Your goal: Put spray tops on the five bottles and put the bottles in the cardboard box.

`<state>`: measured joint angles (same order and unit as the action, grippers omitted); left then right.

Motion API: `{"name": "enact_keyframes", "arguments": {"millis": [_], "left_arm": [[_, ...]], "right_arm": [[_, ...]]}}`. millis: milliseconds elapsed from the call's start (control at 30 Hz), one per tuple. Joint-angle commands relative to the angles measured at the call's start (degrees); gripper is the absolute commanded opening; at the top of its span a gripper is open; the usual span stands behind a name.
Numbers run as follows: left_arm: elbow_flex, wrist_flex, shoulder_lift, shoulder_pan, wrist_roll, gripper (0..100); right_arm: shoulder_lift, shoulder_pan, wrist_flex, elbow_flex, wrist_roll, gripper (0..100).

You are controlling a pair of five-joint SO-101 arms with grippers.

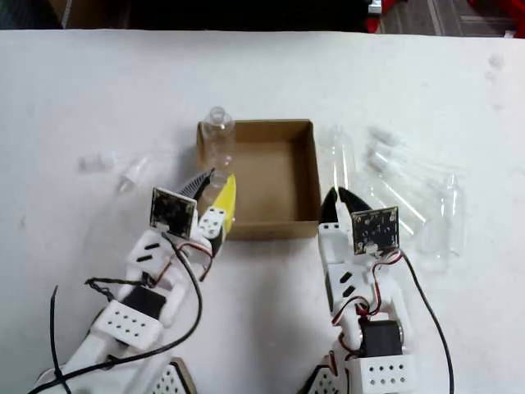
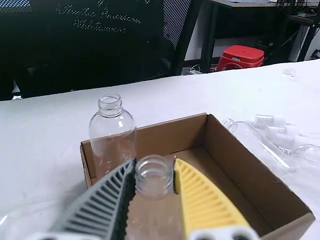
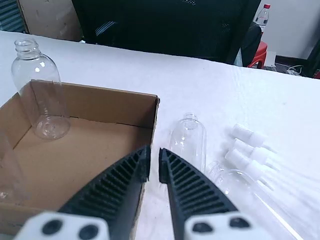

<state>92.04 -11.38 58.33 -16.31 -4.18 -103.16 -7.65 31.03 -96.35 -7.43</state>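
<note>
Bottle one (image 1: pixel 217 135) upright at the far left corner of the cardboard box (image 1: pixel 314 164), seemingly inside it, neck open, no spray top on. Bottle two (image 2: pixel 152 181) gripped at the neck between the grey and yellow fingers of the left gripper (image 2: pixel 155 169), also with open neck, hanging at the near left corner of the box; hard to say whether already inside with its base or not. Right gripper (image 3: pixel 154 165) with fingers almost together and nothing between them, placed just beside the near right corner of the box, outside the wall. More clear bottles (image 1: pixel 447 213) lying on the table (image 1: pixel 262 74) to the right of the box, with white spray tops (image 3: pixel 245 134) among them; cannot tell whether fitted on necks or loose. Two further loose tops (image 1: pixel 131 172) lying close together, on the left side of the box. Judged from this: a very early stage. No bottle clearly finished, so probably all five cappings left to do, and after that the placing into the box, perhaps with a taking out of the upright one for its top.
</note>
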Motion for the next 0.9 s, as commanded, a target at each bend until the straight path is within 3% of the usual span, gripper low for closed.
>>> {"name": "enact_keyframes", "arguments": {"millis": [0,867], "left_arm": [[-0.26,-1.41,-0.22,-0.31,0.70,3],[0.79,-1.49,0.22,-0.22,0.62,3]], "right_arm": [[-0.13,-0.04,-0.04,-0.53,-0.70,1.8],[-0.13,-0.04,-0.04,-0.53,-0.70,1.8]]}}
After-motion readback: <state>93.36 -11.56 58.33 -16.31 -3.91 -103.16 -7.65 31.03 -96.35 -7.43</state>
